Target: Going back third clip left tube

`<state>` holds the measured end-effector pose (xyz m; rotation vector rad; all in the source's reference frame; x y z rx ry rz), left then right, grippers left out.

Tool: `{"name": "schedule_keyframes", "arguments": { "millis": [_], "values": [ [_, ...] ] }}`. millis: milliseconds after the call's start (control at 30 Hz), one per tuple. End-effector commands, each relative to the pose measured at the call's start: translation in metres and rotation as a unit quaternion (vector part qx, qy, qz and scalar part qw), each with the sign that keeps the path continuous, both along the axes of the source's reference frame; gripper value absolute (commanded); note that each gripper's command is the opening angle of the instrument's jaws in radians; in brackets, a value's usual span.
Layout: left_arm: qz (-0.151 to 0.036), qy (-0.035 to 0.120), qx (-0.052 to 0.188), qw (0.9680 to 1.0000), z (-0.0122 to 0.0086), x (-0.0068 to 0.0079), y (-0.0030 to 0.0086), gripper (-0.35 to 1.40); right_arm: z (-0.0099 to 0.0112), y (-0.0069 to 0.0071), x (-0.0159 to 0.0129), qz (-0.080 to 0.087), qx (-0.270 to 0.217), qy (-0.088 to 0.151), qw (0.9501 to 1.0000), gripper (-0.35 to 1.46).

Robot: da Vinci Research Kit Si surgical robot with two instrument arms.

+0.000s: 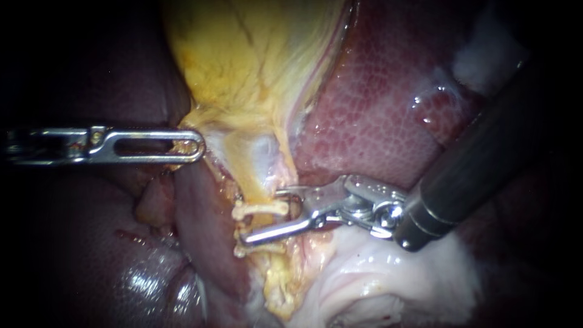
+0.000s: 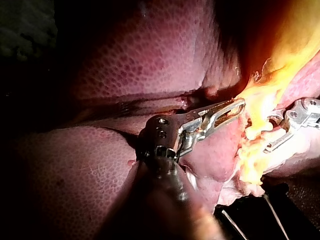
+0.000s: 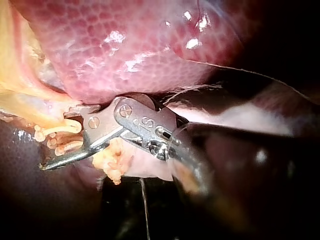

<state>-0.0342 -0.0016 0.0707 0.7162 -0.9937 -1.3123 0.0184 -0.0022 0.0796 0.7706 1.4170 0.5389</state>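
No readable text, labels, numbers or signs in any view

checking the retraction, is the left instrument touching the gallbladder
Touching: the endoscope view shows the left instrument with jaws shut on the gallbladder, tenting its yellow edge.

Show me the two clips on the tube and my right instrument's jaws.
upper clip [image 1: 261,209]: endoscope view, middle of its pale bar.
lower clip [image 1: 262,248]: endoscope view, middle of its bar.
right instrument [image 1: 261,217]: endoscope view, midway between its open jaw tips.
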Motion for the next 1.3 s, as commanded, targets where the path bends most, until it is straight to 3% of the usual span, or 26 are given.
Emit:
{"name": "schedule_keyframes", "arguments": {
  "millis": [33, 200, 467, 567, 700, 900, 1300],
  "values": [
    [0.0, 0.0, 0.0, 1.0, 0.0, 0.0, 0.0, -0.35, 0.0003, 0.0, 0.0001, 0.003, 0.0, -0.002, 1.0, 0.6],
    [0.0, 0.0, 0.0, 1.0, 0.0, 0.0, 0.0, -0.35, 0.0008, 0.0001, -0.0002, 0.005, 0.0, -0.005, 1.0, 0.6],
    [0.0, 0.0, 0.0, 1.0, 0.0, 0.0001, -0.0001, -0.35, -0.0013, 0.0001, -0.0039, -0.024, -0.007, -0.004, 0.9997, 0.6],
    [0.0, 0.0, 0.0, 1.0, 0.0, 0.0001, -0.0001, -0.35, -0.0029, 0.0008, -0.006, -0.029, -0.016, 0.003, 0.9994, 0.6],
    [0.0, 0.0, 0.0, 1.0, 0.0, 0.0, -0.0001, -0.35, -0.0056, 0.0027, -0.0086, -0.022, -0.034, 0.002, 0.9992, 0.6],
    [0.0, 0.0, -0.001, 1.0, 0.0001, -0.0001, -0.0002, -0.35, -0.009, 0.0044, -0.0105, -0.032, -0.064, -0.008, 0.9974, 0.6],
    [-0.003, 0.003, -0.003, 1.0, 0.0007, -0.001, -0.0007, -0.35, -0.0107, 0.0051, -0.0129, -0.043, -0.075, -0.009, 0.9962, 0.6]
  ]
}}
